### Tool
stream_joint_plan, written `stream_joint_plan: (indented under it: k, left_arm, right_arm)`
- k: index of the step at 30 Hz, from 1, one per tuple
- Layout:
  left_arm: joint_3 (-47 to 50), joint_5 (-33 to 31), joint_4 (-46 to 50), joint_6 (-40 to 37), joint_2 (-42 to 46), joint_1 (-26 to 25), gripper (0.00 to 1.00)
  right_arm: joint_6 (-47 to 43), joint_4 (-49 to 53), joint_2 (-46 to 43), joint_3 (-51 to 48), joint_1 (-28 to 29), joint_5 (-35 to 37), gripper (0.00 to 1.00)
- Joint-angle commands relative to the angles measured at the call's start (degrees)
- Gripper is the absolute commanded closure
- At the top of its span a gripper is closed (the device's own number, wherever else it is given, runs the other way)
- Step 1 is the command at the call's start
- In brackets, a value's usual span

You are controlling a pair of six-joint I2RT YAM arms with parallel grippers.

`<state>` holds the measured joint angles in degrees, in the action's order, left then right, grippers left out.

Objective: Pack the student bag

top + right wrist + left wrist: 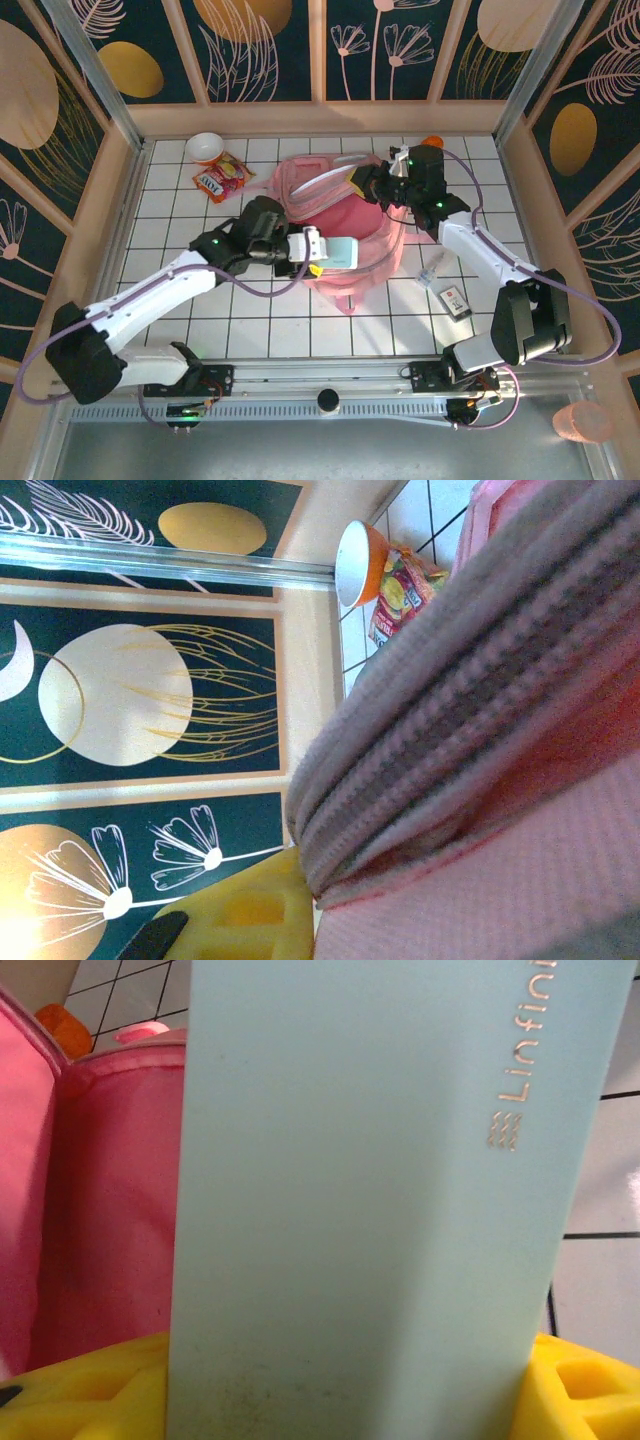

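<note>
Midway: the left tool (315, 252) grasps a mint box (342, 252) over the student bag (350, 215), the right tool (374, 186) clenches its rim, and the snack packet (222, 178) lies unpacked.

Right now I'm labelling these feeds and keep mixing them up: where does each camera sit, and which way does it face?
Top external: above and behind the arms, looking down on the table; left end effector grips the box, right end effector at the rim of the bag.
Left wrist: on that wrist, looking along its yellow fingers at the box, bag beside.
Right wrist: on that wrist, rolled sideways, facing bag fabric, bowl beyond; one yellow finger shows.
Shared: top and right wrist both show the bowl.
</note>
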<state>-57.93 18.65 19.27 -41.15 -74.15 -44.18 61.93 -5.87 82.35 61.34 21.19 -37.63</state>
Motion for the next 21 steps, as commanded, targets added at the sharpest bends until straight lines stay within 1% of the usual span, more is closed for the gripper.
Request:
stream_joint_plan:
  k: [1, 3, 9, 14, 18, 19, 21]
  left_arm:
    - [-2.79, -6.56, -10.8, -1.08, -2.49, -0.85, 0.65]
    - [-3.61, -9.46, -13.54, -0.49, -4.86, -0.93, 0.64]
    - [-6.66, -16.81, -15.53, -0.29, -11.65, -1.17, 0.63]
    - [-6.4, -20.24, -14.99, -2.56, -16.06, -1.26, 0.6]
    - [-4.27, -23.62, -18.43, -2.08, -18.4, -1.3, 0.48]
    - [-4.25, -24.14, -18.56, -1.61, -18.96, -1.31, 0.42]
    - [-4.3, -24.21, -18.63, -0.17, -19.22, -1.31, 0.33]
  right_arm:
    - [0.53, -6.77, -0.87, 3.08, 1.53, -1.84, 1.0]
    - [0.52, -6.79, -0.96, 3.08, 1.75, -1.77, 1.0]
    - [0.66, -6.87, -0.8, 3.52, 2.39, -2.08, 1.0]
    - [0.82, -7.34, -0.49, 3.78, 2.57, -2.02, 1.0]
    - [0.88, -7.58, -0.33, 4.07, 2.69, -1.86, 1.0]
    - [0.85, -7.58, -0.31, 4.04, 2.73, -1.79, 1.0]
    - [0.82, -7.53, -0.38, 3.84, 2.78, -1.75, 1.0]
